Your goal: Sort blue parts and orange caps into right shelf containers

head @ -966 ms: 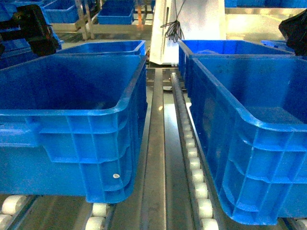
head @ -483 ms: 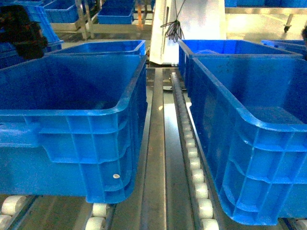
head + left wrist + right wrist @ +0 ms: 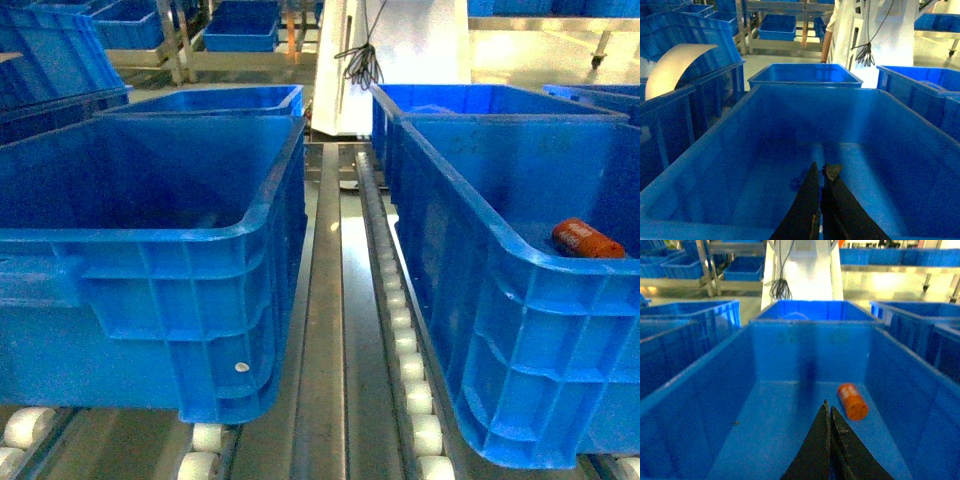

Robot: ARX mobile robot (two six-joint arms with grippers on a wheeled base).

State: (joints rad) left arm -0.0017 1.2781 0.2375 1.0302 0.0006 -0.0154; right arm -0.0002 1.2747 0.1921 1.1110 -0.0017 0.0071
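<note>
One orange cap (image 3: 587,239) lies on its side on the floor of the front right container (image 3: 470,215). In the right wrist view this cap (image 3: 852,401) rests just ahead and right of my right gripper (image 3: 827,409), which is shut and empty above that container's floor (image 3: 775,435). My left gripper (image 3: 820,169) is shut with nothing held, pointing into the front left crate (image 3: 715,165), which shows no contents. No blue parts show in any view. Neither gripper appears in the head view.
Two more blue crates (image 3: 215,98) (image 3: 470,98) stand behind the front pair. A metal rail (image 3: 325,300) and a roller track (image 3: 405,345) run between them. A white column with hanging cables (image 3: 395,40) stands behind. A curved beige sheet (image 3: 675,65) lies at far left.
Both arms, seen earlier at the upper corners of the head view, have left it. The orange cap now lies in the front right container, where none showed before.
</note>
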